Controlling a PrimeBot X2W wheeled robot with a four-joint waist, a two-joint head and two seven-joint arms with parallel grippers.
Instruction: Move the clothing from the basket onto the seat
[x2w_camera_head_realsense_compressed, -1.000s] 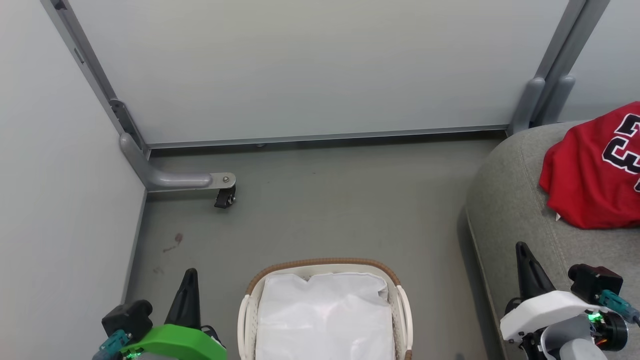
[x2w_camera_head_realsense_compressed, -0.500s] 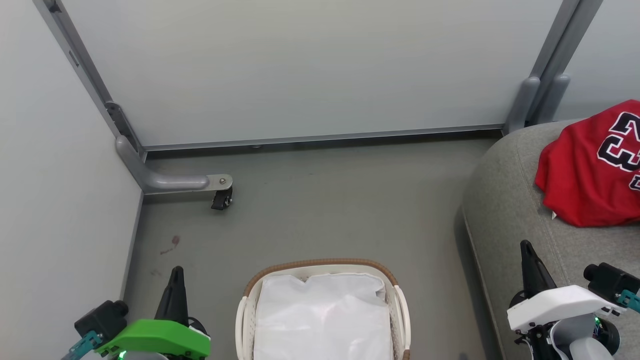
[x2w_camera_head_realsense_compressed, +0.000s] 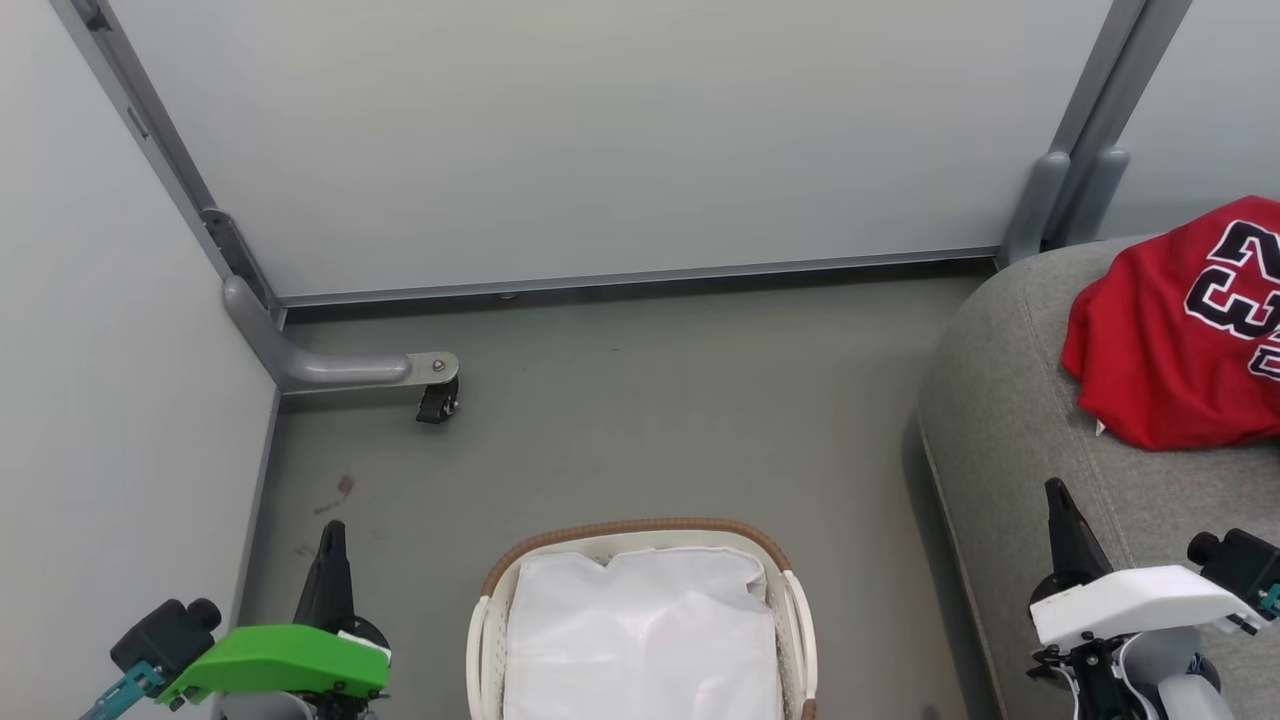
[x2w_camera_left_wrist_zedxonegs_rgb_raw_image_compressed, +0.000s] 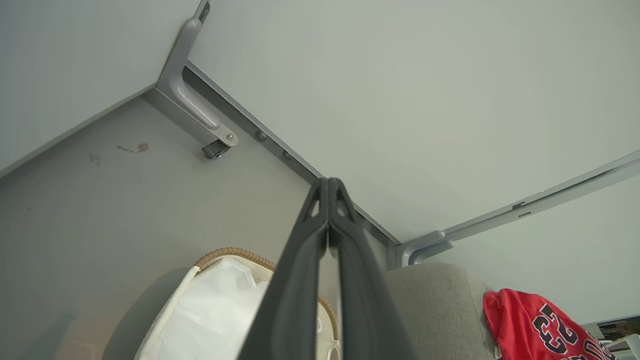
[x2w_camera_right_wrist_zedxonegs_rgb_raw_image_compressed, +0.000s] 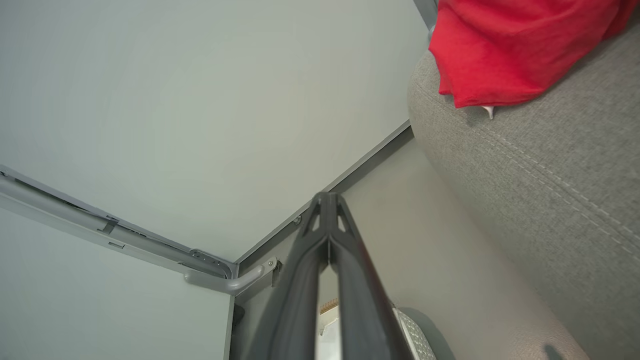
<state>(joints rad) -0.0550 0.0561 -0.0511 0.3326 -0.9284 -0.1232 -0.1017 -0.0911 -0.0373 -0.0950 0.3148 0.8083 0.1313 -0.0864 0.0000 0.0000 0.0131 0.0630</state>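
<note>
1. The left pincer (x2w_camera_head_realsense_compressed: 333, 535) is clenched, its two fingers pressed together to the tips with nothing between them. It hangs over bare floor (x2w_camera_head_realsense_compressed: 680, 420) at the lower left of the head view, between the left wall panel (x2w_camera_head_realsense_compressed: 100, 420) and the basket (x2w_camera_head_realsense_compressed: 640, 528), touching neither.
2. The right pincer (x2w_camera_head_realsense_compressed: 1058, 500) is likewise clenched and empty. It is seen against the near-left edge of the seat (x2w_camera_head_realsense_compressed: 1000, 400), well apart from the clothing (x2w_camera_head_realsense_compressed: 1170, 350).
3. The basket stands on the floor at bottom centre, its brown woven rim arching toward the back wall panel (x2w_camera_head_realsense_compressed: 600, 140). Its near part is cut by the lower border. A white liner (x2w_camera_head_realsense_compressed: 640, 640) covers its inside.
4. The clothing, a red jersey with black, white-edged numerals, lies crumpled on the seat near the far rounded corner. Its hem stops short of the seat's left edge, and the right border of the head view cuts it.
5. The seat shows a rounded corner and a stitched seam running along its edge. A strip of floor separates it from the basket.
6. The floor lies open from the basket rim to the back wall panel. At the far-left corner a grey bracket foot (x2w_camera_head_realsense_compressed: 340, 368) with a small black caster (x2w_camera_head_realsense_compressed: 435, 403) juts out, and a reddish mark (x2w_camera_head_realsense_compressed: 342, 488) lies near it.
</note>
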